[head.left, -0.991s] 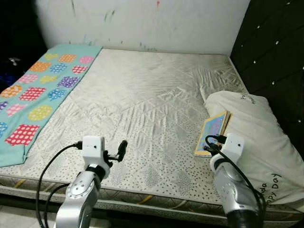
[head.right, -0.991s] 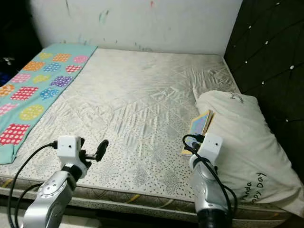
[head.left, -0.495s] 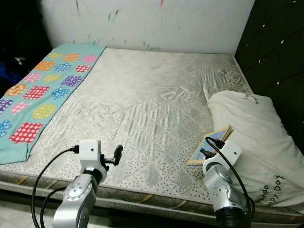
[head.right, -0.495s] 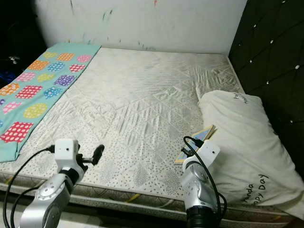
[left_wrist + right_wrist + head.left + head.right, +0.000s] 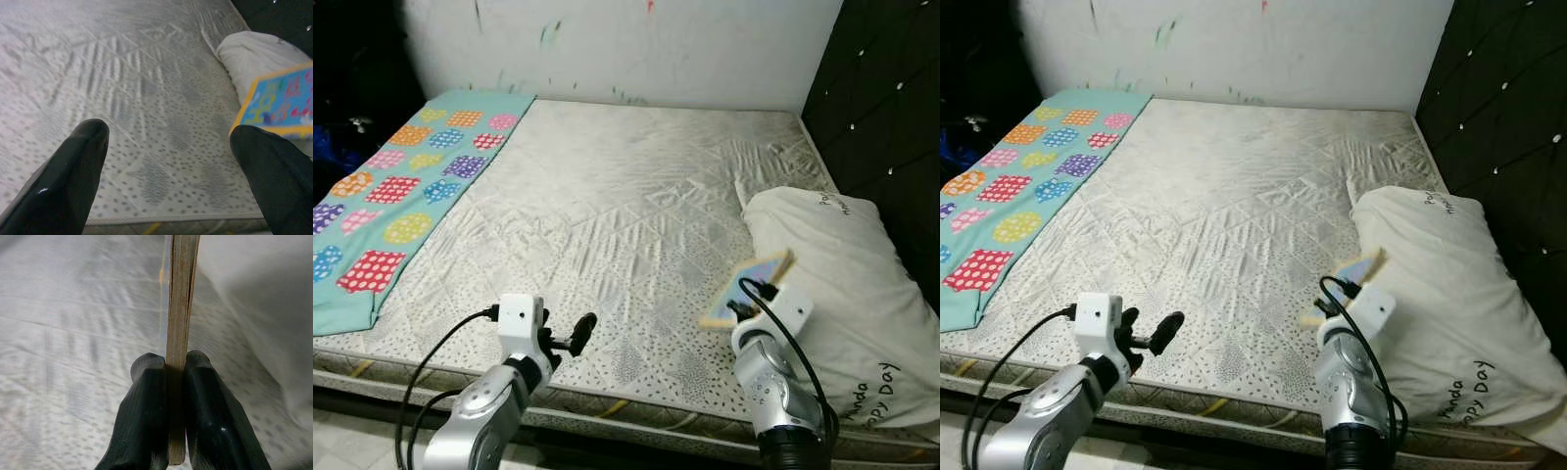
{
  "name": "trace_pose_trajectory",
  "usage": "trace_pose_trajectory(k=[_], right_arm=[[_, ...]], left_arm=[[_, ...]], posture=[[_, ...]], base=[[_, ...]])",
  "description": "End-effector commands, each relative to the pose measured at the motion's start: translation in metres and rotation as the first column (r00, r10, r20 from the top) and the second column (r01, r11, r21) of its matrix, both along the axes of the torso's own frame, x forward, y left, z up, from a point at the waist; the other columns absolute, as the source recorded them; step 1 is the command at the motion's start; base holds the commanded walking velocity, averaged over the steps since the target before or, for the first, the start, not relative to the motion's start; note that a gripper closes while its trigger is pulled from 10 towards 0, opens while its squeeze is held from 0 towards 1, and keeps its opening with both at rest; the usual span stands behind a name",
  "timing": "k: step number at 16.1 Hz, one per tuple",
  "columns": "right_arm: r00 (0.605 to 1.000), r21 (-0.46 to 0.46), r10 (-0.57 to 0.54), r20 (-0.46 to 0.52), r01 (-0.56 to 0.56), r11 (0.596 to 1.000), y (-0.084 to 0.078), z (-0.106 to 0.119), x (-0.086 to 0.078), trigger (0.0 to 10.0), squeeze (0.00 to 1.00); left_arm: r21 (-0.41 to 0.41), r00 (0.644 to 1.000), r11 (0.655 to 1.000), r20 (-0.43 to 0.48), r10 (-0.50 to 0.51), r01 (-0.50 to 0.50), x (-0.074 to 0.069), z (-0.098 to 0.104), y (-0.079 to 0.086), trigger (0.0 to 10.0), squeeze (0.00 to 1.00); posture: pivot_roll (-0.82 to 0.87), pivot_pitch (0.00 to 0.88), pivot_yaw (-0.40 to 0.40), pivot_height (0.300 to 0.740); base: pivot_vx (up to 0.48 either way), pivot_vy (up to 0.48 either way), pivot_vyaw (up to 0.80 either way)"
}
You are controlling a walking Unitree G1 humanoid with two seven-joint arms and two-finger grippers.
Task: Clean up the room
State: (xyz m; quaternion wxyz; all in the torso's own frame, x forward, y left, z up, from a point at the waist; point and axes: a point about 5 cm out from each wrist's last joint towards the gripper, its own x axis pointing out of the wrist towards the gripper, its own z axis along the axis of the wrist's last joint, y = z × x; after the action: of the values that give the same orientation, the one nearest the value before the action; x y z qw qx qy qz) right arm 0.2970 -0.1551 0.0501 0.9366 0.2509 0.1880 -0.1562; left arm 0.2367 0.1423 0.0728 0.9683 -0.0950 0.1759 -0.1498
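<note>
A thin colourful book (image 5: 751,284) with a blue cover hangs tilted above the mattress (image 5: 626,215), just off the white pillow (image 5: 842,284). My right gripper (image 5: 168,382) is shut on its lower edge, one black finger on each side of the cardboard. The same book (image 5: 281,100) shows with its blue cover and yellow border in the left wrist view. My left gripper (image 5: 579,335) hovers over the mattress's front edge, well left of the book, its fingers (image 5: 73,176) spread wide with nothing between them.
A turquoise cloth (image 5: 401,186) with coloured dotted squares lies along the bed's left side. A dark padded headboard (image 5: 881,117) rises on the right behind the pillow. A marked white wall (image 5: 626,49) stands at the far end.
The right gripper has lowered the book a little, and it stands tilted in the air. The left gripper has shifted a little to the right.
</note>
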Motion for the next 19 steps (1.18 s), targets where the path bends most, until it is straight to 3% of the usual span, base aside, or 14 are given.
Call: trace_pose_trajectory(k=[1, 2, 4, 5, 7, 12, 16, 19], right_arm=[[0.986, -0.015, 0.072, 0.151, -0.071, 0.997, 0.009, 0.027, 0.011, 10.0, 0.0], [0.974, -0.043, 0.126, 0.186, -0.12, 0.992, 0.012, 0.031, 0.012, 10.0, 0.0], [0.952, -0.123, 0.192, 0.239, -0.166, 0.978, 0.01, 0.038, 0.01, 10.0, 0.0], [0.938, -0.169, 0.2, 0.284, -0.157, 0.973, 0.002, 0.042, 0.008, 10.0, 0.0], [0.927, -0.232, 0.213, 0.31, -0.143, 0.962, -0.005, 0.046, 0.005, 10.0, 0.0], [0.934, -0.27, 0.199, 0.298, -0.117, 0.956, -0.012, 0.046, 0.004, 10.0, 0.0], [0.923, -0.419, 0.22, 0.315, -0.073, 0.905, -0.019, 0.051, 0.0, 10.0, 0.0], [0.928, -0.41, 0.219, 0.302, -0.081, 0.908, -0.02, 0.049, -0.001, 10.0, 0.0]], left_arm=[[0.045, 0.997, 0.999, 0.082, 0.007, -0.011, 0.002, 0.011, 0.004, 10.0, 0.0], [0.065, 0.988, 0.996, 0.146, 0.054, -0.064, 0.005, 0.018, 0.009, 10.0, 0.0], [0.028, 0.965, 0.988, 0.219, 0.143, -0.152, 0.009, 0.032, 0.014, 10.0, 0.0], [0.018, 0.958, 0.987, 0.243, 0.153, -0.162, 0.012, 0.035, 0.011, 10.0, 0.0], [0.018, 0.955, 0.987, 0.257, 0.149, -0.159, 0.016, 0.034, 0.008, 10.0, 0.0], [0.001, 0.953, 0.989, 0.266, 0.144, -0.15, 0.022, 0.034, 0.004, 10.0, 0.0], [0.006, 0.956, 0.992, 0.269, 0.117, -0.123, 0.019, 0.03, 0.003, 10.0, 0.0], [0.009, 0.954, 0.992, 0.275, 0.117, -0.124, 0.021, 0.03, 0.002, 10.0, 0.0]], posture=[[-0.07, 0.0, 0.02, 0.74], [-0.07, 0.0, 0.018, 0.74], [-0.07, 0.0, 0.013, 0.74], [-0.07, 0.0, 0.011, 0.74], [-0.08, 0.0, 0.019, 0.74], [-0.1, 0.0, 0.024, 0.74], [-0.1, 0.0, 0.017, 0.74], [-0.1, 0.0, 0.016, 0.74]], base=[[0.0, 0.0, 0.0], [0.0, 0.0, 0.0], [0.0, 0.0, 0.0], [0.0, 0.0, 0.0], [0.0, 0.0, 0.0], [0.0, 0.0, 0.0], [0.0, 0.0, 0.0], [0.0, 0.0, 0.0]])
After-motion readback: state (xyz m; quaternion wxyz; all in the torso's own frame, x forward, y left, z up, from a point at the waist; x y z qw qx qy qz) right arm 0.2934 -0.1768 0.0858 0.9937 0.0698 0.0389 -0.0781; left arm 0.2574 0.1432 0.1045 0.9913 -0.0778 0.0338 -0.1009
